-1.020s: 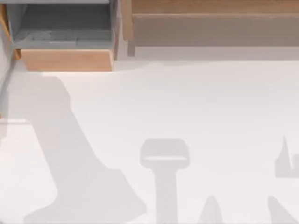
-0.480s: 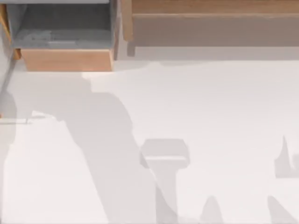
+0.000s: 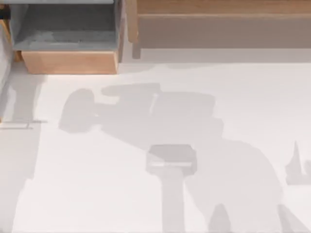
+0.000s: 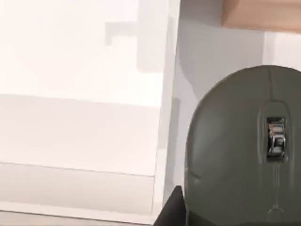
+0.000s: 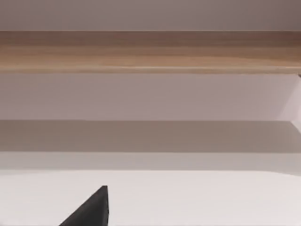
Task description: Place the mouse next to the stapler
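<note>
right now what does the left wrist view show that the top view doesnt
Left wrist view alone: a dark olive-grey computer mouse with a silver scroll wheel, held in the left gripper close below the camera, above a pale surface.

Top view alone: an open grey drawer with a light wooden front at the back left, a long wooden shelf across the back, and arm shadows on the tabletop.

Both: the white tabletop and light wood trim.
</note>
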You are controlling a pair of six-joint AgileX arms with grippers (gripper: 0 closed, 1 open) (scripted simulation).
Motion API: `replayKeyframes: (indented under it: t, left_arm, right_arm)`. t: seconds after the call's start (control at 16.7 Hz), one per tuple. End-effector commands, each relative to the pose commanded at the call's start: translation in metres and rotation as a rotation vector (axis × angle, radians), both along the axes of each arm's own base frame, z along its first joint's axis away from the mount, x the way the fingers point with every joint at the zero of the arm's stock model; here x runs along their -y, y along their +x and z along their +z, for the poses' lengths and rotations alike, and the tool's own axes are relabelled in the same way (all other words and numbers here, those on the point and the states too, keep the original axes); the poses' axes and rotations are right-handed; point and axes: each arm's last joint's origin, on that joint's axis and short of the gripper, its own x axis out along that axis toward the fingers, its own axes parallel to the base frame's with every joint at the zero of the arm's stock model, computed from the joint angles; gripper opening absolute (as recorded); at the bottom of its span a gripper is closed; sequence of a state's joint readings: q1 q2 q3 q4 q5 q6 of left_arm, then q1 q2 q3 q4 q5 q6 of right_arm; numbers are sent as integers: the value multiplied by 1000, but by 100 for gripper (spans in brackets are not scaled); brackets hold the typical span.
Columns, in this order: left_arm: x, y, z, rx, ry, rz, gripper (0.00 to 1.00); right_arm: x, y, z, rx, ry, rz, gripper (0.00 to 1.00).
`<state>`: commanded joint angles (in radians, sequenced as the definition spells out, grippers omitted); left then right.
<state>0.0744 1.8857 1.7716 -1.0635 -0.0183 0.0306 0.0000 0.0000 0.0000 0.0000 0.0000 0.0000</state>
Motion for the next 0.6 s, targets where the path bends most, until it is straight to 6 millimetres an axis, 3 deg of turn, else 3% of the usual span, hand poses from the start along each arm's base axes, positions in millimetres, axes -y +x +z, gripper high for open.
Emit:
replayKeyframes:
  t: [0.3,0.6]
  left_arm:
    - [71,-68,-13,-23,-46,-35,0]
    - [111,-145,-52,-104,-70,-68,0]
  right_arm:
    - [0,0,0,0,0,0,100]
    - [0,0,0,0,0,0,100]
